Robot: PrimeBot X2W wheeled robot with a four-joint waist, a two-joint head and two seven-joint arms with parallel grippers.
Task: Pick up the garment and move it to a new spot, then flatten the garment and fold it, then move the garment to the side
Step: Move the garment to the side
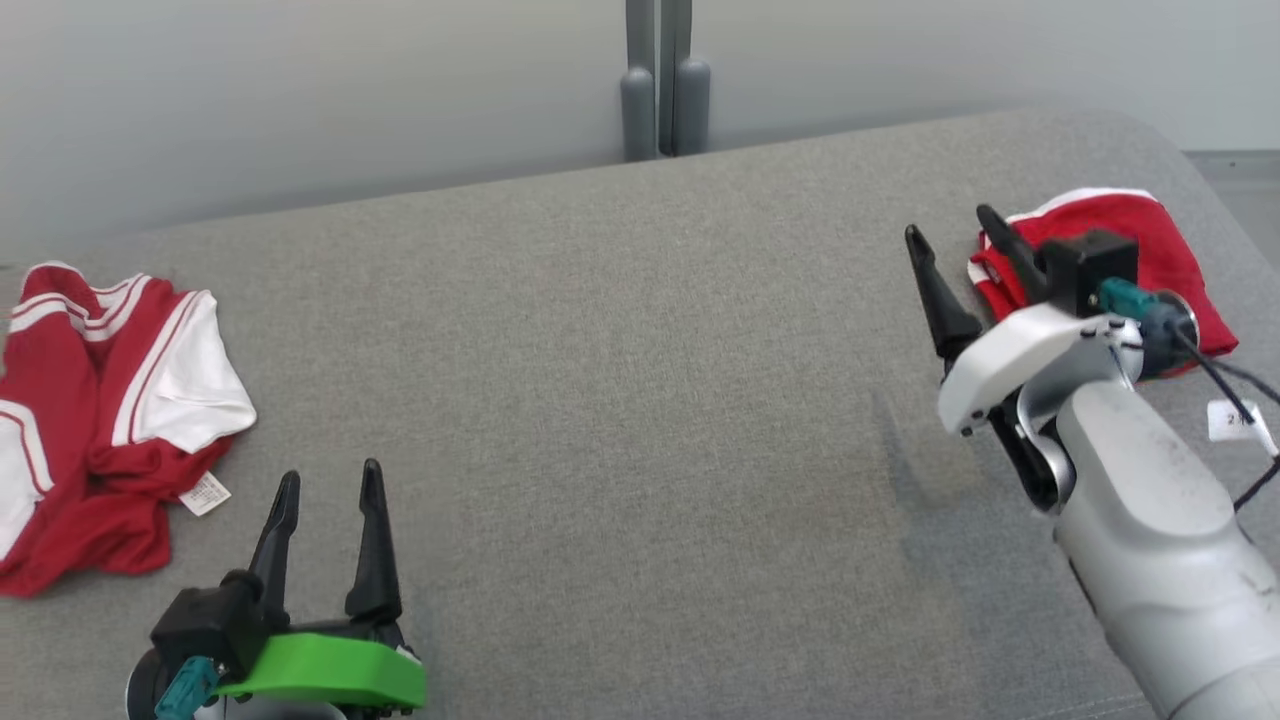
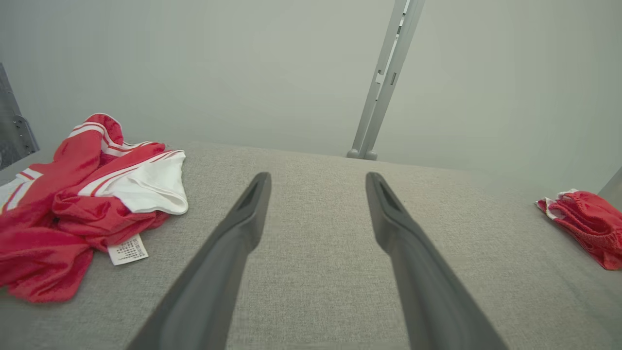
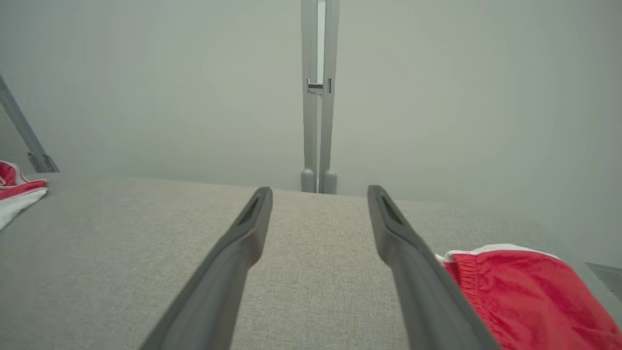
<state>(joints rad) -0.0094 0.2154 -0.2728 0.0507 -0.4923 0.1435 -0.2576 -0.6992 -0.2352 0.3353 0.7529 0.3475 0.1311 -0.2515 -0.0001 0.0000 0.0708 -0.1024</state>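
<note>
Currently both arms are empty over the grey cloth-covered table (image 1: 640,400). The left gripper (image 1: 331,472) sits low at the near edge, jaws spread wide with nothing between them. The crumpled garment (image 1: 100,420), red with white panels and stripes, lies to its left near the table's left edge, apart from the fingers. The right gripper (image 1: 948,221) is likewise wide and empty, just beside a small folded red garment (image 1: 1180,250) at the far right of the table. Judgement: the folded piece is compact and out of the way, as a thing set aside would be. The heap on the left is bunched with its folds overlapping, so we take it as the one to pick up. The bare middle of the table is where it could then be spread flat. Open jaws suit an approach; no grasp has been made on either piece. Limits of what we can read: the crumpled garment is cut off by the left edge of the head view, so its full extent is unknown, and we cannot tell what kind of garment it is. The print on its white label (image 1: 205,493) is too small to read. The right arm covers part of the folded garment. In the right wrist view one finger overlaps its hem, and we cannot tell whether they touch.
</note>
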